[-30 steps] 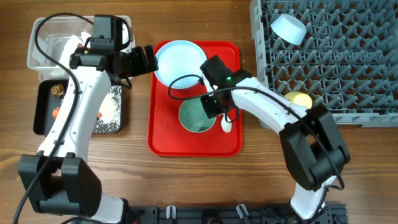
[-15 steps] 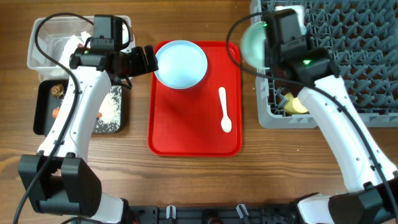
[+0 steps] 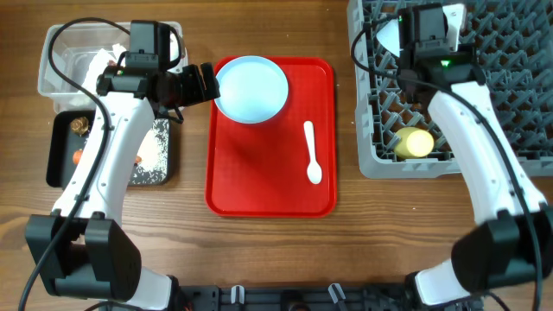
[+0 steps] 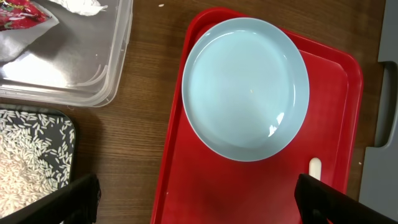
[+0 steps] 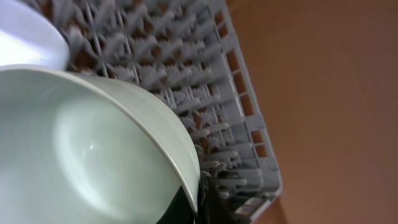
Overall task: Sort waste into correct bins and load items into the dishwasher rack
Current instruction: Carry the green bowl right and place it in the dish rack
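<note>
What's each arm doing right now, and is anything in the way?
Left fingers open, empty, above blue plate. Right fingers shut on mint bowl over rack. Another bowl already racked close by.

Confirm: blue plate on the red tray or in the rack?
On the tray. The pale-blue plate lies flat at the far end of the red tray, apart from the dishwasher rack.

Grained wood, matt, for the worktop [image 3: 259, 250]. Gleams smooth and glossy on the red plastic tray [image 3: 259, 181] and the pale-blue plate [image 4: 245, 87]. See-through, shiny plastic in the clear tub [image 4: 74, 62]. Dull moulded grey plastic across the rack [image 5: 205, 81]; sleek sheen inside the mint bowl [image 5: 93, 155].
</note>
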You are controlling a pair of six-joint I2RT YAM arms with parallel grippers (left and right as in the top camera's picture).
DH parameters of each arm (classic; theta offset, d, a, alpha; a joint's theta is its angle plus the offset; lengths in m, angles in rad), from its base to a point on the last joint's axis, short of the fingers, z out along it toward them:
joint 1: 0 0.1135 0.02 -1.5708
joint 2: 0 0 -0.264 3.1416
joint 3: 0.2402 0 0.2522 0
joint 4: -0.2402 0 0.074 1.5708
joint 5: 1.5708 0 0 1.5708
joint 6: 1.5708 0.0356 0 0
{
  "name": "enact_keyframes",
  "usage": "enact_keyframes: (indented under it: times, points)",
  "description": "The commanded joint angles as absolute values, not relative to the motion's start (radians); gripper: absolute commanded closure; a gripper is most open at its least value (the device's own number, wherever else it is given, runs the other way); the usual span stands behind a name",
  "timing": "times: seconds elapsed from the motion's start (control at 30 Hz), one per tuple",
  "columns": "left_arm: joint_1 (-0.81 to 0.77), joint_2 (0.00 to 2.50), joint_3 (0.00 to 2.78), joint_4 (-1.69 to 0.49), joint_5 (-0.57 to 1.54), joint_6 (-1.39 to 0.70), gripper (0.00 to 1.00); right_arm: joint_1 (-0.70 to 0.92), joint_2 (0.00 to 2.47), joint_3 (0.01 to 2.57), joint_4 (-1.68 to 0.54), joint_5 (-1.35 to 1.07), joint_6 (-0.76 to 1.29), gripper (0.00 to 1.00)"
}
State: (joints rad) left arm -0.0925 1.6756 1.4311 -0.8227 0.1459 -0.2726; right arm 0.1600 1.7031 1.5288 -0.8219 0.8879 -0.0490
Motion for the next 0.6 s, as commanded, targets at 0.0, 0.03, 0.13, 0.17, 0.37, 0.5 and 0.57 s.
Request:
enact_keyframes:
  times: [0.0, 0.03, 0.13, 0.17, 0.37, 0.5, 0.57]
  points:
    - [-0.096, 1.669, 1.438, -0.821, 0.136, -0.281, 0.0, 0.144, 1.763, 1.53, -0.812, 0.928, -0.162, 0.96]
    - [-0.096, 1.669, 1.438, -0.82, 0.136, -0.281, 0.0, 0.142, 1.773, 1.53, -0.807, 0.929, -0.163, 0.96]
    - [-0.096, 1.669, 1.438, -0.821, 0.136, -0.281, 0.0, 0.136, 1.793, 1.53, -0.788, 0.938, -0.17, 0.96]
    - [-0.096, 1.669, 1.438, -0.821, 0.136, -0.281, 0.0, 0.133, 1.798, 1.53, -0.781, 0.947, -0.179, 0.96]
    - [-0.096, 1.669, 1.438, -0.821, 0.136, -0.281, 0.0, 0.109, 1.837, 1.53, -0.756, 1.004, -0.185, 0.96]
    - [-0.096, 1.669, 1.438, -0.821, 0.136, -0.281, 0.0, 0.103, 1.864, 1.53, -0.756, 1.022, -0.216, 0.96]
    - [-0.096, 1.669, 1.438, -0.821, 0.136, -0.281, 0.0, 0.104, 1.877, 1.53, -0.756, 1.023, -0.252, 0.96]
